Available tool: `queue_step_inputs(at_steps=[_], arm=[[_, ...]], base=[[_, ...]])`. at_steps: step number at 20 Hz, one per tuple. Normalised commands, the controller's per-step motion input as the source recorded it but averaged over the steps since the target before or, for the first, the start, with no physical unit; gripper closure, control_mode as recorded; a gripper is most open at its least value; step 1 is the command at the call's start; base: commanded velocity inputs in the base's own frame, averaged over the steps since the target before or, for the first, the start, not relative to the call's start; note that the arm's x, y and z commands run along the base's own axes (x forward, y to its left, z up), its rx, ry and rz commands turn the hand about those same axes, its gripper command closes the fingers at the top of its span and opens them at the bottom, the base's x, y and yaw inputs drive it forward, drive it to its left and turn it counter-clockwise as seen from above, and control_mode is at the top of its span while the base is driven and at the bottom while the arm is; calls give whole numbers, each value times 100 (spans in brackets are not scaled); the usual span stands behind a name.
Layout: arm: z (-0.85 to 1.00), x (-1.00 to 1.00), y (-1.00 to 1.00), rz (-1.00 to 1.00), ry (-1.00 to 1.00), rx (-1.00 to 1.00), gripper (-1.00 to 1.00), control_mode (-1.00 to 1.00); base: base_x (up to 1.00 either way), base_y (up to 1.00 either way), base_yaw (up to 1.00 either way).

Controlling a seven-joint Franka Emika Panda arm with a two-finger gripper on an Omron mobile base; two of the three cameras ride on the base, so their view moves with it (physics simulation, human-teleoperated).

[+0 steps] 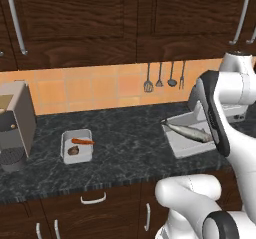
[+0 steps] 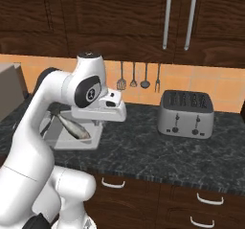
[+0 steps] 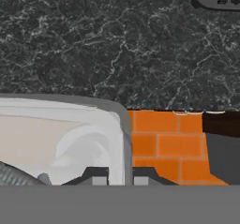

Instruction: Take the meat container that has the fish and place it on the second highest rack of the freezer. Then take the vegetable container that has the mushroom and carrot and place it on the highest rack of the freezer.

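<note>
The dark marble bench [image 1: 130,148] carries everything noted here but the lifted meat container and its fish. My arm stands over the meat container [image 1: 186,139], a pale tray holding the fish [image 1: 192,132], which lies lengthwise in it. My hand [image 3: 121,175] is closed on that tray's rim, one fingertip [image 3: 96,176] inside the wall and one outside. The toaster [image 2: 186,113] stands well to the right of the tray. The vegetable container [image 1: 77,146] sits well to its left, holding the carrot [image 1: 82,141] and the mushroom [image 1: 73,150].
</note>
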Motion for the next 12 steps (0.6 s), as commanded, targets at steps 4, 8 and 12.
queue_step_inputs(at_steps=[4, 8, 12], arm=[[0, 0, 0, 0, 0, 0, 100, 100], [0, 0, 0, 0, 0, 0, 100, 100], [0, 0, 0, 0, 0, 0, 100, 100]], base=[[-6, -1, -2], [-12, -8, 5], [-52, -7, -14]])
